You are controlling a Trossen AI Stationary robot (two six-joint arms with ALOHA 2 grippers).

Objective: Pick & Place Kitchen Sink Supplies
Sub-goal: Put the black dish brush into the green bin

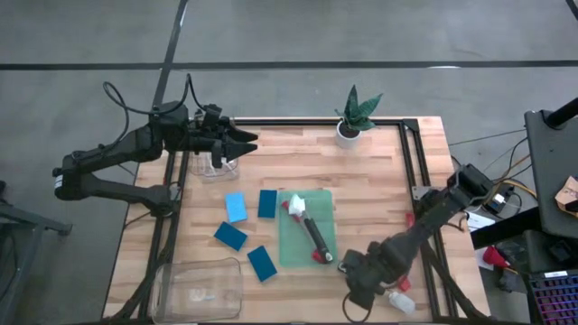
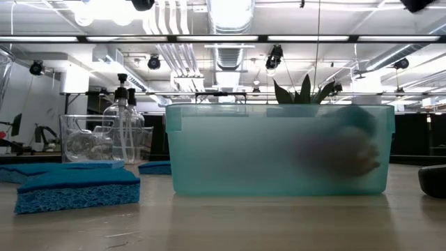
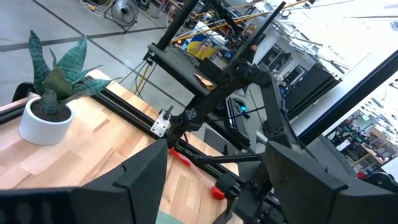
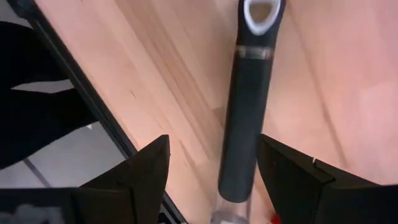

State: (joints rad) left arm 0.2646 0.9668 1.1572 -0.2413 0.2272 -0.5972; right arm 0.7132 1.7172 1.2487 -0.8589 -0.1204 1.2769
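My left gripper hangs open over the table's far left, just beyond a clear bin that holds clear black-topped bottles. My right gripper is open near the table's near right corner. Its fingers stand on either side of a brush's dark handle, which lies on the wood with its white looped end pointing away. That brush's white head shows beside the gripper. Another black and white brush lies in the green bin. Several blue sponges lie flat on the table.
A potted plant stands at the far edge. A second clear bin sits at the near left corner. A black frame rail runs along the right side. The low view looks through the green bin's wall past a sponge.
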